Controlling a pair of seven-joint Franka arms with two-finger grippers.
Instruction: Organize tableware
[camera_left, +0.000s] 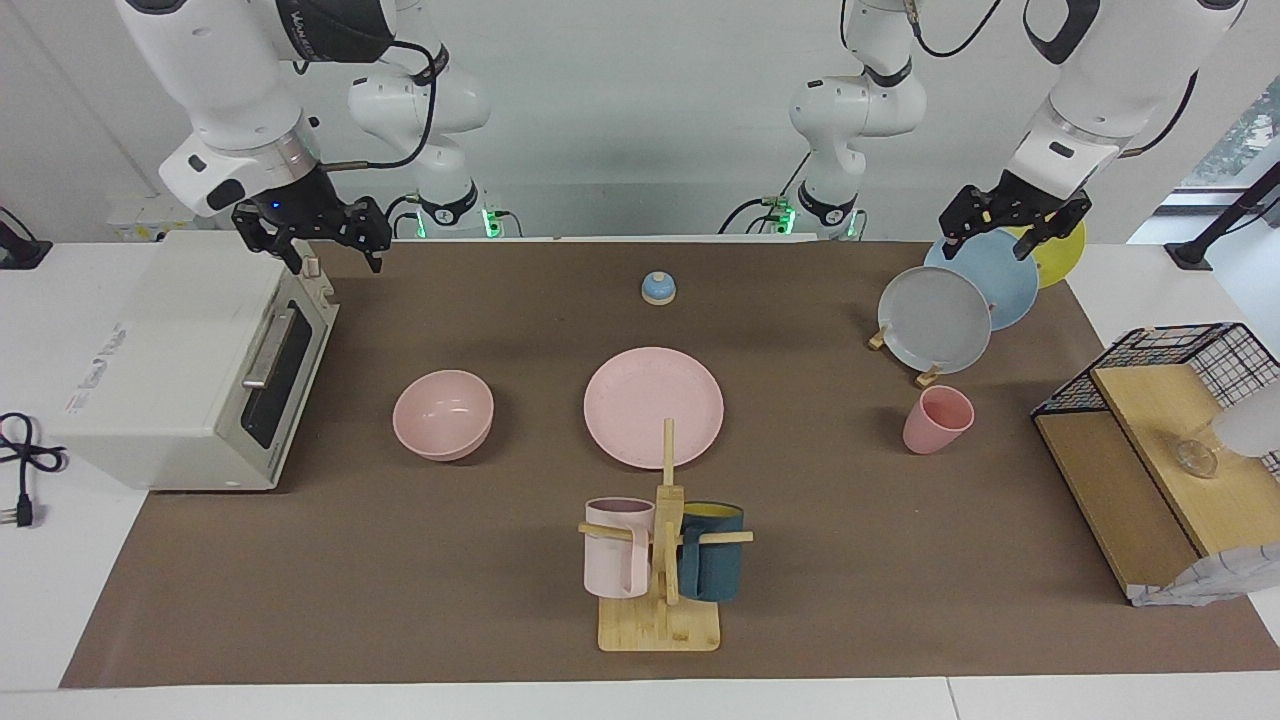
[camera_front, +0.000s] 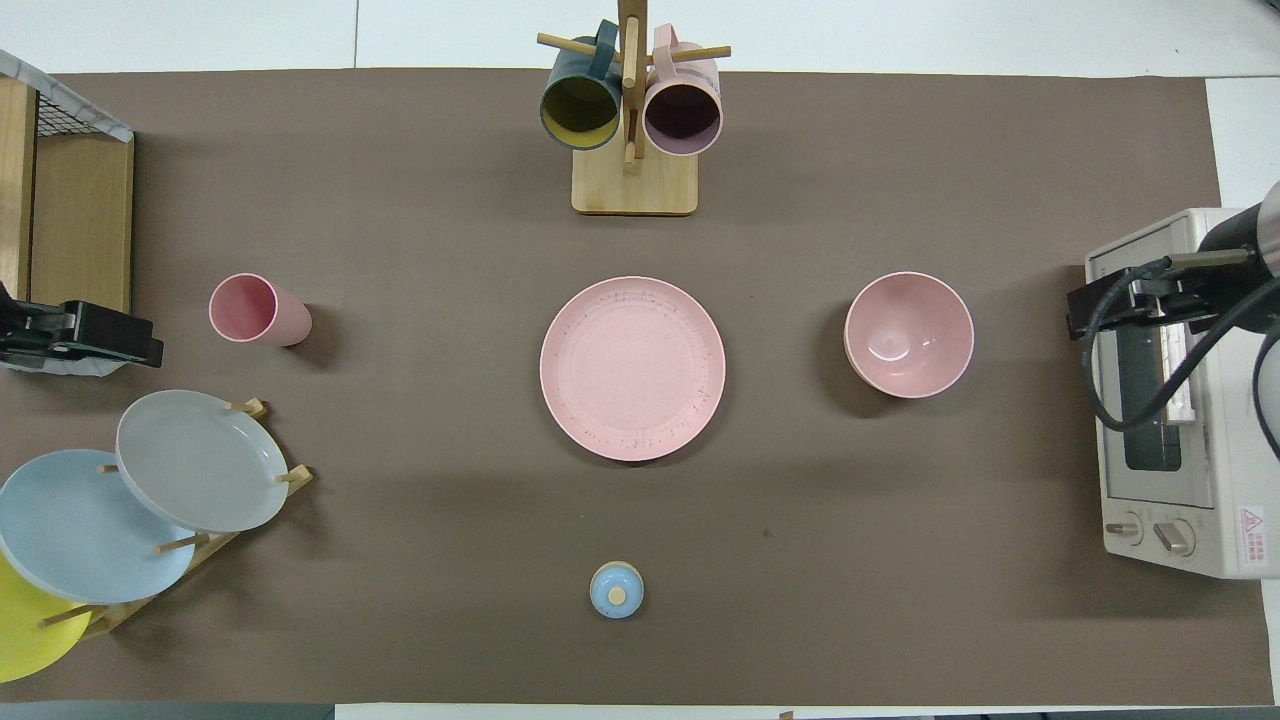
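nothing is gathered yet: both grippers, right gripper (camera_left: 320, 243) and left gripper (camera_left: 1012, 224), hang with jaws apart, so next means grasping the pink bowl (camera_left: 443, 413) or cup (camera_left: 937, 420) for the plate (camera_left: 654, 407).

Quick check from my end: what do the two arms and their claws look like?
Both arms are glossy white with rounded segments, dark joint bands and black cables looping along them. Green lights glow at the bases. The left claw and right claw are black, boxy two-finger units.

One camera sits high across the bench (camera_left: 400, 600), facing the robots; the other looks steeply down from above their end. Both share the bench top around the pink plate (camera_left: 654, 407) (camera_front: 632, 368).
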